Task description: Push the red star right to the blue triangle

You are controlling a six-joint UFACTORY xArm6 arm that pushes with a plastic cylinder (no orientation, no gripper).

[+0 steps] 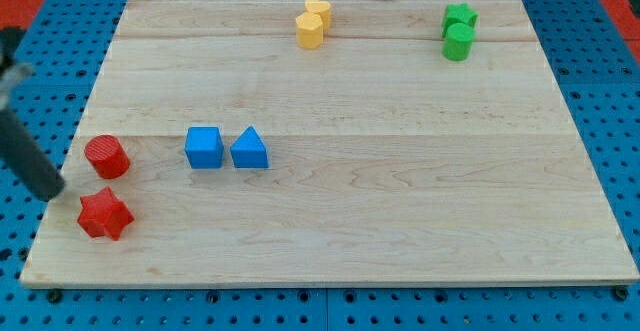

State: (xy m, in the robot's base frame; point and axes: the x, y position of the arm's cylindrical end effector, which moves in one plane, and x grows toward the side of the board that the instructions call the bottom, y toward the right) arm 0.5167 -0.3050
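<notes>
Pale wooden board (400,171), grained. Dark rod tip (55,193) seen just left of red star (105,214); no jaws fitted. Blue triangle (249,149) placed right, not quite touching blue cube (204,147).

text on blocks: none readable
text on wooden board (400,221): none, plain wood grain
text on blue perforated surround (610,91): none
labels/brands/numbers: none visible anywhere
</notes>
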